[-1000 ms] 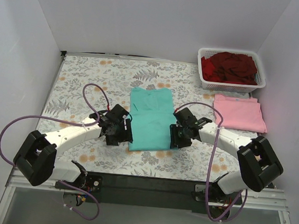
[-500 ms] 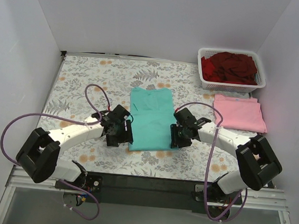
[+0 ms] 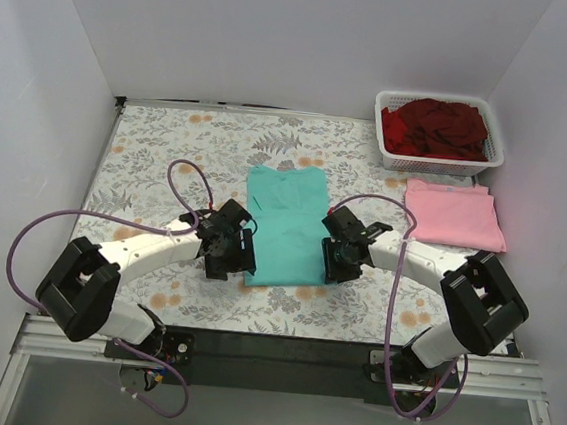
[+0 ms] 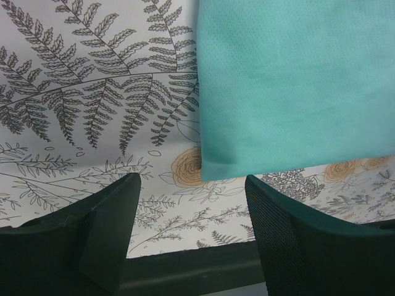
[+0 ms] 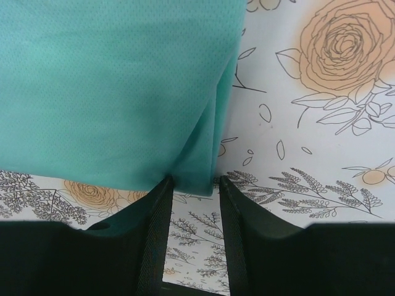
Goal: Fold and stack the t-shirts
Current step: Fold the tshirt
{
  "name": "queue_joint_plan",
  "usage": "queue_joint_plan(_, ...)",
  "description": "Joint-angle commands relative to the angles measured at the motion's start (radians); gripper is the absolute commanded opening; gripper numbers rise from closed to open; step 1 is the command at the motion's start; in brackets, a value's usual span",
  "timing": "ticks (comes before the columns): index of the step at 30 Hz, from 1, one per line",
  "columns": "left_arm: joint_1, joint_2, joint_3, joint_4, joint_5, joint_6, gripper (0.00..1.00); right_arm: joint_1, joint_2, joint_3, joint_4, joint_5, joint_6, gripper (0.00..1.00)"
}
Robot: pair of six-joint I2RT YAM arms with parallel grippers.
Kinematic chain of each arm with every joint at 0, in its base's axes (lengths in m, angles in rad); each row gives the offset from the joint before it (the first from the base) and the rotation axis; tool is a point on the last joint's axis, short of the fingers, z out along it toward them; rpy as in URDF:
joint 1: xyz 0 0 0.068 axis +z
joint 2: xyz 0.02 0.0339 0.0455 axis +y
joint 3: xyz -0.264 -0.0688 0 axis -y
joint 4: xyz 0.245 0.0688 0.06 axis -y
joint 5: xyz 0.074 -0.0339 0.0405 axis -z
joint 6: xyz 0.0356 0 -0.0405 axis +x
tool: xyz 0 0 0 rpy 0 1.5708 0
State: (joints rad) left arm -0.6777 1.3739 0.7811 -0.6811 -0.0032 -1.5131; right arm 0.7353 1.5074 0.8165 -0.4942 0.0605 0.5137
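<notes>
Teal t-shirt lay flat in the middle of the floral surface, already folded lengthwise into a long narrow panel, its collar end away from you and its hem toward the arm bases. You had the left jaws standing wide open at its near left corner, holding nothing, with that corner between the tips. The right jaws were partly open with a much narrower gap, the near right corner's folded edge sitting right at the tips; as far as the wrist view showed, they had not yet clamped on it. One pink t-shirt was folded and laid at the right, just in front of the white basket, where the dark red t-shirts were heaped unfolded. So by my reading one shirt was done, the teal one wanted its cross fold and stacking, and the red ones remained. Against a second earlier, both jaws had barely moved and the right pair had narrowed; the cloth itself had not shifted.
</notes>
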Motion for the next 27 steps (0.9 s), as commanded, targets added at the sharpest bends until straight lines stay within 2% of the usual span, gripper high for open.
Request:
queue_joint_plan(1, -0.006, 0.016, 0.033, -0.018, 0.002, -0.018, 0.67, 0.035, 0.074, 0.012, -0.06, 0.033, 0.011, 0.42)
queue_joint_plan(5, -0.014, 0.03, 0.038, -0.017, 0.002, -0.024, 0.67, 0.061, 0.14, 0.039, -0.081, 0.055, 0.012, 0.41)
queue_joint_plan(8, -0.017, 0.039, 0.037, -0.015, 0.031, -0.027, 0.67, 0.078, 0.16, 0.056, -0.093, 0.067, 0.014, 0.35)
queue_joint_plan(12, -0.022, 0.051, 0.037, -0.018, 0.029, -0.032, 0.67, 0.082, 0.157, 0.059, -0.093, 0.067, 0.012, 0.16)
queue_joint_plan(13, -0.023, 0.057, 0.043, -0.018, 0.031, -0.032, 0.67, 0.084, 0.157, 0.058, -0.093, 0.064, 0.009, 0.05)
queue_joint_plan(14, -0.025, 0.062, 0.044, -0.02, 0.032, -0.03, 0.67, 0.084, 0.158, 0.059, -0.09, 0.059, 0.006, 0.01)
queue_joint_plan(18, -0.034, 0.089, 0.06, -0.032, 0.043, -0.029, 0.66, 0.088, 0.154, 0.058, -0.083, 0.052, 0.0, 0.01)
queue_joint_plan(22, -0.045, 0.103, 0.07, -0.046, 0.031, -0.035, 0.56, 0.087, 0.152, 0.055, -0.076, 0.044, -0.006, 0.01)
queue_joint_plan(27, -0.052, 0.139, 0.095, -0.046, 0.029, -0.033, 0.52, 0.088, 0.163, 0.053, -0.067, 0.024, -0.014, 0.01)
